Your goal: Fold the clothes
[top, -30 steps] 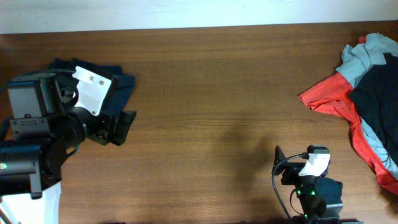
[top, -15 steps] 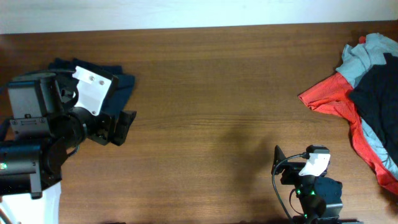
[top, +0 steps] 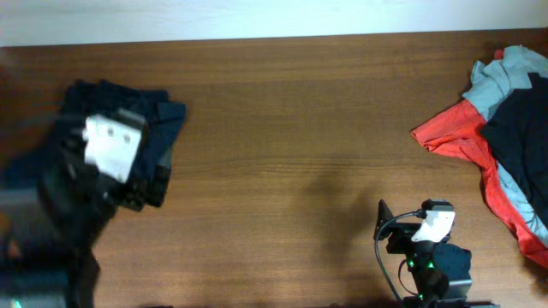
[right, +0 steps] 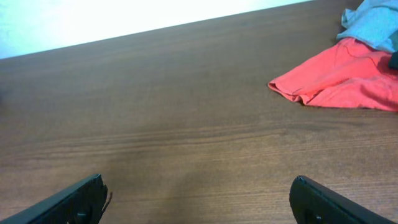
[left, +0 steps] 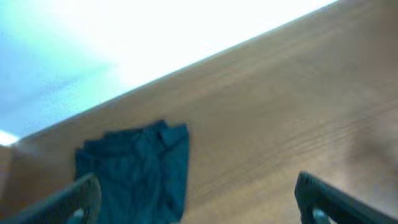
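Wide open at the left gripper (left: 199, 208), the two dark fingertips (left: 78, 200) far apart at the lower corners of the left wrist view, gripping nothing. Close by the left-hand fingertip in that view, on the table (left: 280, 106): the navy shorts (left: 134, 168), folded into a flat, slightly wrinkled packet near the far edge. From overhead, smeared by blur at the left arm (top: 77, 197), which covers the near part of the shorts; impossible to tell there whether touching the cloth or above it.

Wide open too at the right gripper (right: 199, 208), fingertips at the lower corners of the right wrist view, empty, over bare wood by the near edge. Well apart from it, at the far right of the table: a loose heap, with a red piece (right: 339, 78) spread toward the middle, a light grey piece (right: 370, 22) at the far side, and a dark piece (top: 522, 128) lying over both.
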Robot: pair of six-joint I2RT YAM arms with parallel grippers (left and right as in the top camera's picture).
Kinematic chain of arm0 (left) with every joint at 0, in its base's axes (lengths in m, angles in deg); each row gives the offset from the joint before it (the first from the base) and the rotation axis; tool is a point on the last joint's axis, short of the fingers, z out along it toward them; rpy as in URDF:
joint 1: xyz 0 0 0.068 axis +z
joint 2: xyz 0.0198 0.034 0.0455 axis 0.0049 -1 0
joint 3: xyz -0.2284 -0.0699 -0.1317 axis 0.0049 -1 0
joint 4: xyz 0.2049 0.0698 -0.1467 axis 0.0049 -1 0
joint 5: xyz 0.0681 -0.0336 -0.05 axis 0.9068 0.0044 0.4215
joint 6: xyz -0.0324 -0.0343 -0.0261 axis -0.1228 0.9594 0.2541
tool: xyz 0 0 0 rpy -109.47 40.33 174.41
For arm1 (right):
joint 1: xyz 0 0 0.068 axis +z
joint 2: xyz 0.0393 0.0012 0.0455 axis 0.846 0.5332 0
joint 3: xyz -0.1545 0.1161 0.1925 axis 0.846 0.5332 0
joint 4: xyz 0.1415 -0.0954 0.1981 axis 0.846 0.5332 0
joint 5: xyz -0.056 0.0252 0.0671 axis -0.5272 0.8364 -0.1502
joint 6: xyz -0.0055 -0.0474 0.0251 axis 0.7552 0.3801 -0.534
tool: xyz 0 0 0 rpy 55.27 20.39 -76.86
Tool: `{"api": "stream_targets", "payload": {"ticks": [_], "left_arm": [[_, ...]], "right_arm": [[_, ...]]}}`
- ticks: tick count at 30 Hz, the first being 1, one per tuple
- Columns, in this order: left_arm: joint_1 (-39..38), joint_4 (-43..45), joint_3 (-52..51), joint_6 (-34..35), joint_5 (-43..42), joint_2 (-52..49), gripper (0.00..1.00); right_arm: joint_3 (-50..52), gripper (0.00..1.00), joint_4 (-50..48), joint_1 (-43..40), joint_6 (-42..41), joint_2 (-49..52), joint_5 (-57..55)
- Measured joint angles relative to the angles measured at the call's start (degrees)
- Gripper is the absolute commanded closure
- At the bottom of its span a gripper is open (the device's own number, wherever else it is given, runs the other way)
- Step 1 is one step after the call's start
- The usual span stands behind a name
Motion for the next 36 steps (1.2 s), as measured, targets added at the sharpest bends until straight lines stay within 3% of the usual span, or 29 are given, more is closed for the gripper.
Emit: {"api": "stream_targets", "payload": {"ticks": [9,12,22,30,36], "left_arm": [[0.00,25.35,-37.46,0.44,0.74,22.86,0.01],[0.00,27.08,-46.34,1.79,0.72,31.52,0.01],[0.00,29.00,-61.70,3.72,0.61,51.60,0.01],[0.00,41.03,-70.47,4.13,-1.70,51.93,0.01],[0.00,40.50,-73.88,4.13,-2.43,51.91,0.01]], "right_arm": [[0.00,0.01,-0.04,0.00,-0.02,-0.04,-0.02],[0.00,0.01,-0.07,0.00,-0.22,-0.11,-0.02],[0.00,0.01,-0.04,0.00,-0.39,0.02,0.00],[0.00,0.01,-0.04,0.00,-0.46,0.00,0.00],[0.00,0.01,-0.04,0.00,-0.46,0.00,0.00]]}}
